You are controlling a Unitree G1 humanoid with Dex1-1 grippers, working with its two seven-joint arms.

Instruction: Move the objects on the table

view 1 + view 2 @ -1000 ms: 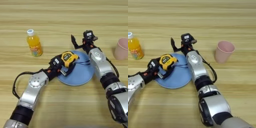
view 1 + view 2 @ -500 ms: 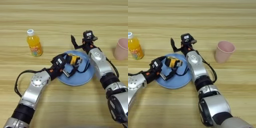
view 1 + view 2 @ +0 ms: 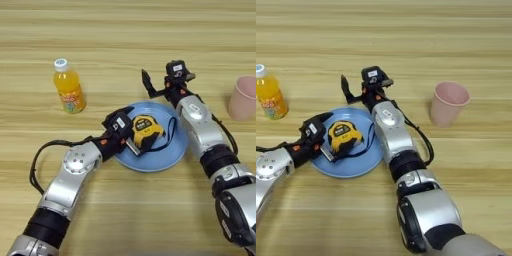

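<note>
From the left eye, the blue plate [image 3: 155, 155] sits mid-desk [image 3: 125, 30], and the tape measure [image 3: 145, 132] lies on it, its black strap [image 3: 170, 135] curling toward the plate's right side. The left tool [image 3: 131, 139] is at the plate's left rim, touching the tape's left side; it is released, not clenched. The right tool [image 3: 162, 85] hangs just beyond the plate's far rim, fingers spread, grasping nothing. The bottle [image 3: 69, 86] stands upright well left of the plate.

From the right eye, the pink cup [image 3: 448, 104] stands upright well right of the plate, mouth up
</note>
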